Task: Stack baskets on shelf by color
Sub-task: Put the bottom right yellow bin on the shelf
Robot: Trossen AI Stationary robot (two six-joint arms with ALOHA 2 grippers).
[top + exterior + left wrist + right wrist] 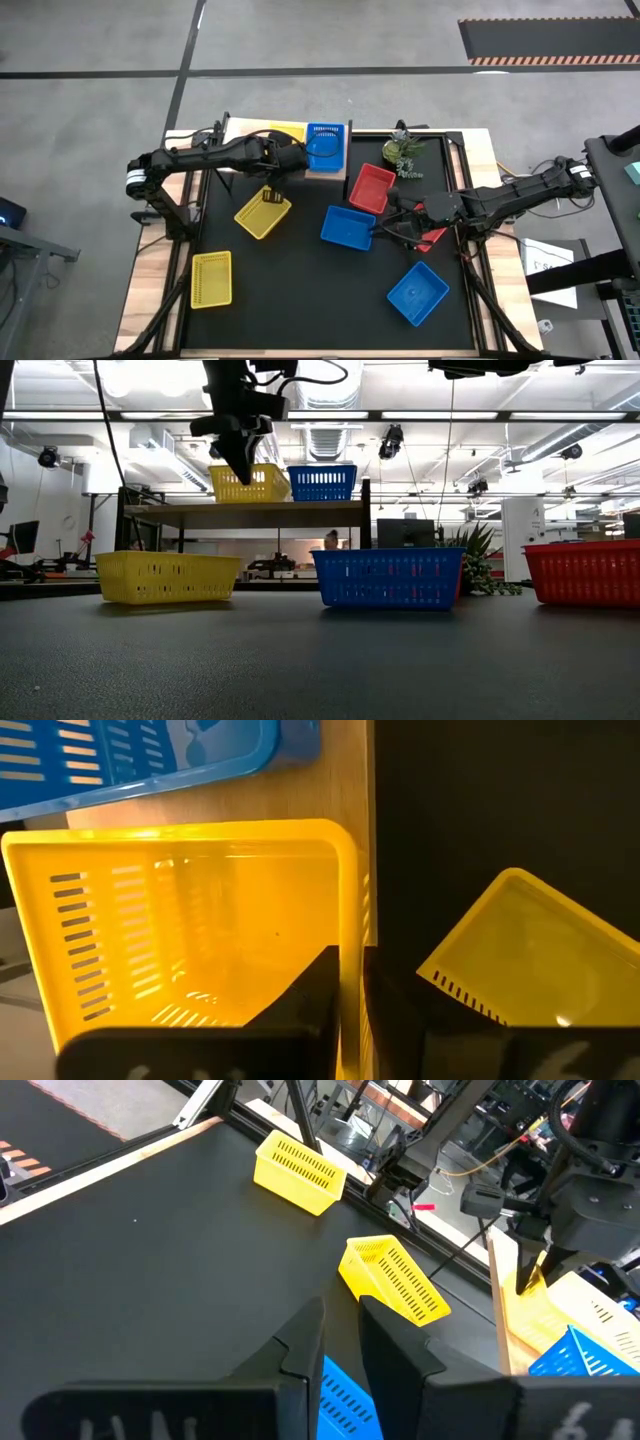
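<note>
Yellow basket (190, 920) sits on the shelf (330, 168) beside a blue basket (324, 144), its near wall pinched between the narrowly parted fingers of the left gripper (350, 1010).

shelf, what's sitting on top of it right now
A yellow basket and a blue basket sit side by side on the shelf. The left arm covers most of the yellow one from above.

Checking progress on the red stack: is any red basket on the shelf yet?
No. In the high view the shelf holds only a yellow basket and a blue basket; the two red baskets sit on the table.
</note>
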